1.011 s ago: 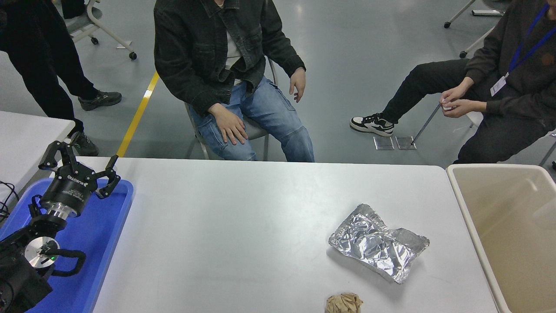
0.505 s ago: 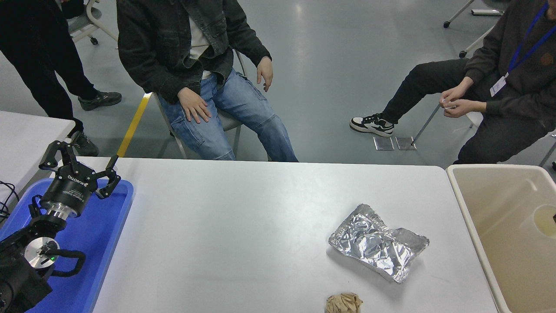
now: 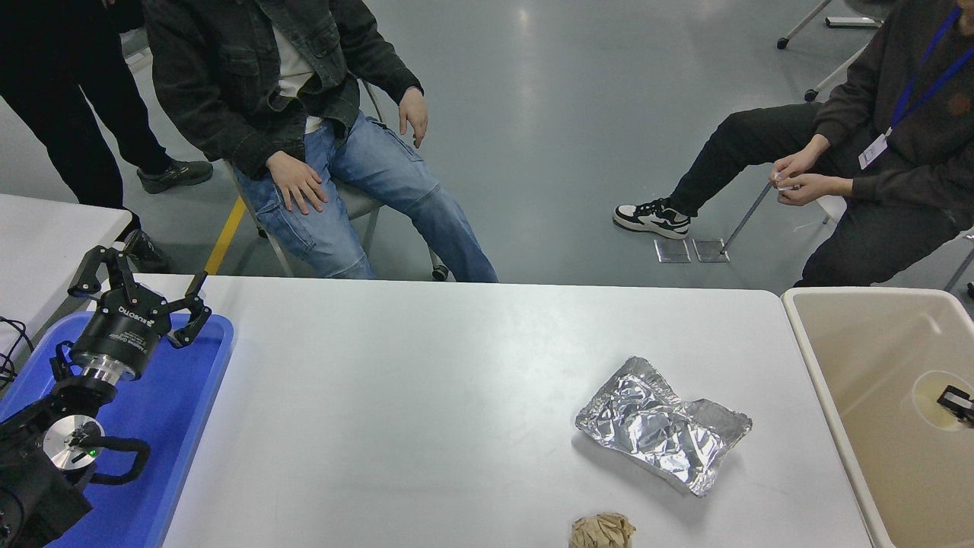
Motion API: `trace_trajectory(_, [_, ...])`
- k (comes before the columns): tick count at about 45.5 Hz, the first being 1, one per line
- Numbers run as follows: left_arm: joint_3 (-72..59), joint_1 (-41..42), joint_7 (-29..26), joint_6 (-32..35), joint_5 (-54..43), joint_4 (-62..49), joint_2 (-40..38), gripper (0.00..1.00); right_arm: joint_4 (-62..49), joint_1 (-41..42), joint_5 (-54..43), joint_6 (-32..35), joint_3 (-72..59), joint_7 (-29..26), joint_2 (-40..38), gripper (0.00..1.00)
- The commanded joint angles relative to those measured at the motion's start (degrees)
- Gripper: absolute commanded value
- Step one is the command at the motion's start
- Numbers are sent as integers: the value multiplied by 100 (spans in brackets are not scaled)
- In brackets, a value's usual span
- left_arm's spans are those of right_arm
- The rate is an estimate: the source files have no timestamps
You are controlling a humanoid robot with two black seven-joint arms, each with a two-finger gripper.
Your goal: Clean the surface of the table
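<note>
- While the left arm sits parked at the lower left, its left gripper (image 3: 141,293) hangs over the far end of a blue tray (image 3: 179,411) with its black fingers spread wide and nothing between them.
- The table surface (image 3: 426,396) fills the middle of the view, a wide white-grey top with a rounded far right corner, running from the blue tray across to a beige bin (image 3: 875,358) that stands against its right edge.
- A crumpled silver foil bag (image 3: 660,424) lies flat on the right half of the table surface, well apart from the left gripper.
- A crumpled brown paper ball (image 3: 603,530) rests near the table's front edge, just in front of the foil bag and cut off by the bottom of the picture.
- At the right edge, inside the beige bin, a small black piece of the right gripper (image 3: 957,401) shows beside a pale round patch; I cannot tell whether it is spread or closed.
- A person in a dark jacket and blue jeans (image 3: 335,129) sits beyond the table's far edge at the upper left, one hand on a thigh.
- Another person in dark clothes (image 3: 890,152) sits at the upper right, hands together.
</note>
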Motion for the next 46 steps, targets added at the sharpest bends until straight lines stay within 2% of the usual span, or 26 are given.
trace_trajectory(1, [0, 0, 0, 0, 0, 0, 0, 100, -10, -62, 1, -261, -9, -38, 29, 0])
trace_trajectory(3, [0, 0, 0, 0, 0, 0, 0, 100, -10, -54, 1, -332, -27, -46, 20, 0])
trace_trajectory(4, [0, 0, 0, 0, 0, 0, 0, 100, -19, -62, 1, -367, -35, -47, 20, 4])
trace_trajectory(8, [0, 0, 0, 0, 0, 0, 0, 100, -124, -54, 10, -411, -9, -47, 38, 55])
trace_trajectory(9, [0, 0, 0, 0, 0, 0, 0, 100, -150, -54, 10, -411, 0, -47, 46, 72])
trace_trajectory(10, [0, 0, 0, 0, 0, 0, 0, 100, -159, -54, 10, -411, -9, -47, 64, 95])
trace_trajectory(11, [0, 0, 0, 0, 0, 0, 0, 100, -159, -54, 10, -411, -9, -47, 64, 100])
trace_trajectory(46, [0, 0, 0, 9, 0, 0, 0, 100, -493, -1, 45, -437, 26, -3, -6, 100])
